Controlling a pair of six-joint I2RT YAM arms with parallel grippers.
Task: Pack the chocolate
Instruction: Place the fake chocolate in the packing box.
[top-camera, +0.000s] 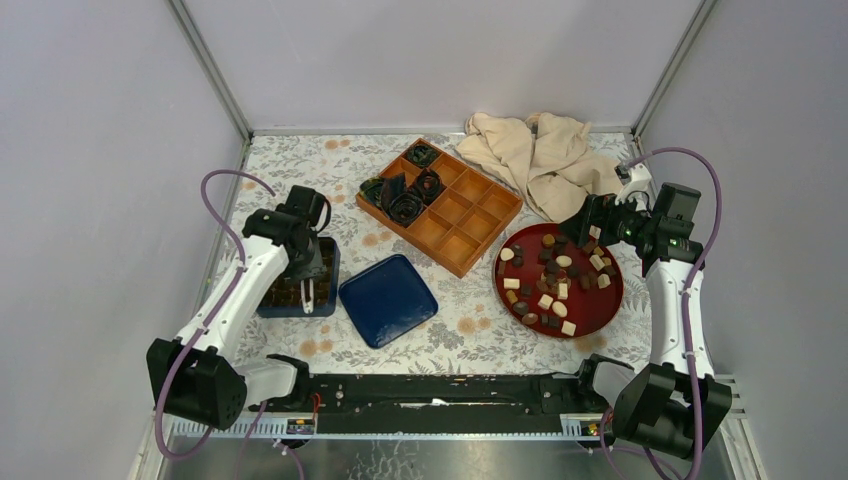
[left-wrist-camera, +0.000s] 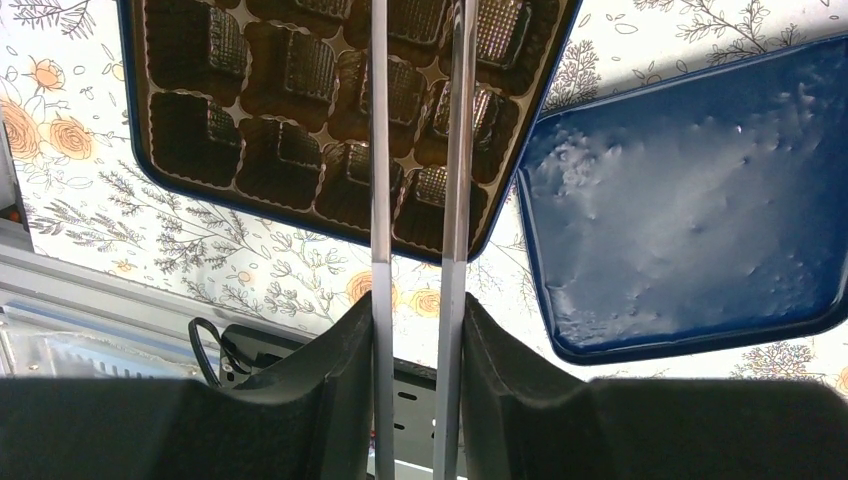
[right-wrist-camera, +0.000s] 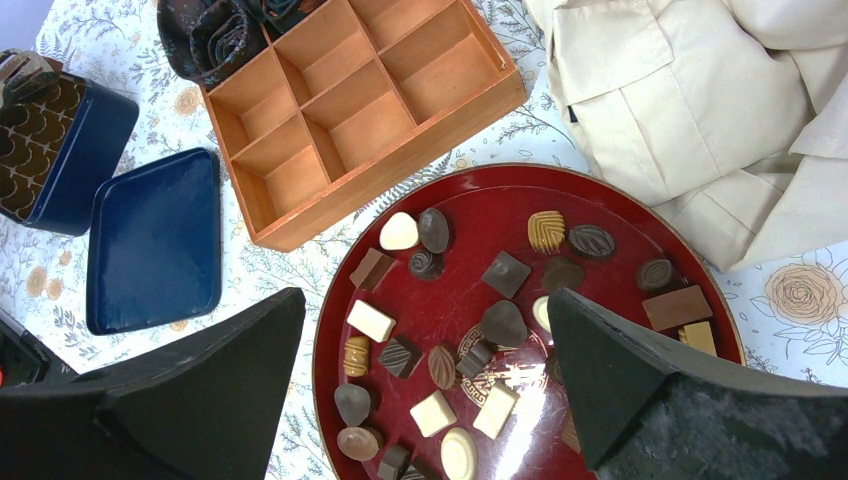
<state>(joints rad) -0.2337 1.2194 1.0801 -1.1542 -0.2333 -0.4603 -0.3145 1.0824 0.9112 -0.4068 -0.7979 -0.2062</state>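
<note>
The chocolate (top-camera: 564, 261) lies loose on a round red plate (top-camera: 612, 300) at the right: dark, mid-brown and cream pieces. In the right wrist view the chocolate (right-wrist-camera: 505, 273) is spread over the plate (right-wrist-camera: 325, 330). My right gripper (top-camera: 590, 232) hangs open and empty above the plate's far side, jaws wide apart (right-wrist-camera: 425, 300). My left gripper (top-camera: 300, 262) is shut on thin metal tongs (left-wrist-camera: 380, 200) over a blue box (top-camera: 327, 262) that holds an empty brown moulded tray (left-wrist-camera: 300, 120). The tongs' tips run out of the left wrist view.
A blue lid (top-camera: 388, 299) lies between box and plate, and shows in the left wrist view (left-wrist-camera: 690, 200). A wooden divided box (top-camera: 450, 210) with dark rolled-up cloths (top-camera: 405, 190) stands behind it. A beige cloth (top-camera: 540, 155) lies at the back right.
</note>
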